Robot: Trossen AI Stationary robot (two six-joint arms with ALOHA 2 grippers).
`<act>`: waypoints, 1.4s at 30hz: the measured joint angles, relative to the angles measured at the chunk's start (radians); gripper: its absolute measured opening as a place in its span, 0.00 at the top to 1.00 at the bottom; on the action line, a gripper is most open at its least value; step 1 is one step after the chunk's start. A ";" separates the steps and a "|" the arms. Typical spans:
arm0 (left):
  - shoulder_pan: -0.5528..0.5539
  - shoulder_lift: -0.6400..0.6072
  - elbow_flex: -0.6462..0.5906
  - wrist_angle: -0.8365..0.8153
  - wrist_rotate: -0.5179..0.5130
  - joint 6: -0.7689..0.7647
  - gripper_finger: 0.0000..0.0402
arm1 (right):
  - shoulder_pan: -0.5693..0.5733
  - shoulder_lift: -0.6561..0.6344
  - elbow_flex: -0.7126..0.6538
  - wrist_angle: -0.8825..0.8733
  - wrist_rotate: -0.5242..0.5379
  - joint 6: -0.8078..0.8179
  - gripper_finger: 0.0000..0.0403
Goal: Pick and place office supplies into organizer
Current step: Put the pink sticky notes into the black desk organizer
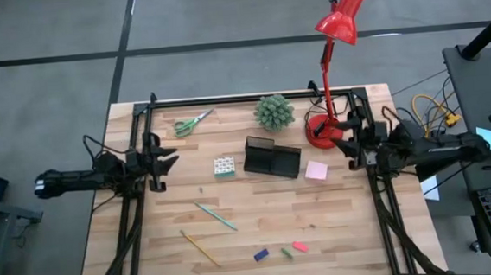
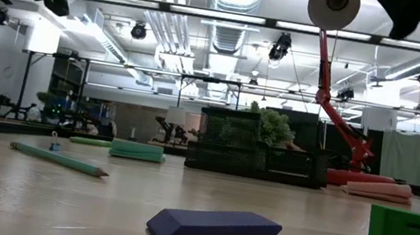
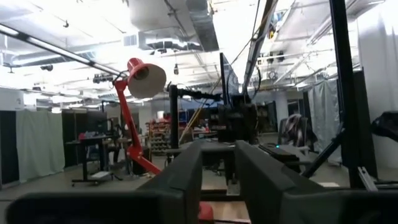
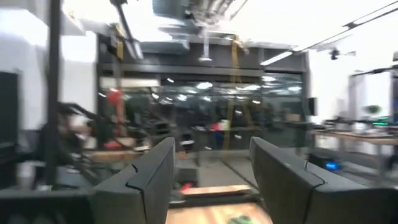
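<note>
The black organizer stands at the table's middle, toward the far side; it also shows in the low view. On the table lie green-handled scissors, a white dotted cube, a pink sticky-note pad, a teal pen, a yellow pencil, and blue, green and pink pieces. My left gripper is open and empty at the table's left side. My right gripper is open and empty at the right side, by the lamp's base.
A spiky green potted plant stands behind the organizer. A red desk lamp's base sits at the far right, its head reaching beyond the far edge. Black frame rails run along the far edge and both sides.
</note>
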 joint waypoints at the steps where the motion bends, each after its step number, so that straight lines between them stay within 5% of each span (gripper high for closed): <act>1: 0.000 0.004 0.000 0.000 0.000 -0.008 0.76 | 0.000 0.021 0.041 -0.054 0.007 -0.014 0.52; 7: 0.000 0.012 0.000 0.000 0.000 -0.076 0.74 | 0.001 0.161 0.284 -0.454 -0.188 0.078 0.53; 10: 0.001 0.012 0.001 0.020 -0.002 -0.074 0.74 | 0.017 0.240 0.351 -0.510 -0.235 0.153 0.53; 18: 0.001 0.022 -0.002 0.017 -0.002 -0.073 0.74 | 0.124 0.440 0.481 -0.681 -0.090 0.203 0.53; 27: 0.001 0.021 -0.002 0.019 -0.002 -0.070 0.74 | 0.320 0.639 0.621 -0.986 0.234 0.305 0.54; 42: 0.001 0.023 -0.002 0.018 -0.002 -0.068 0.74 | 0.440 0.965 0.662 -1.478 0.205 0.861 0.54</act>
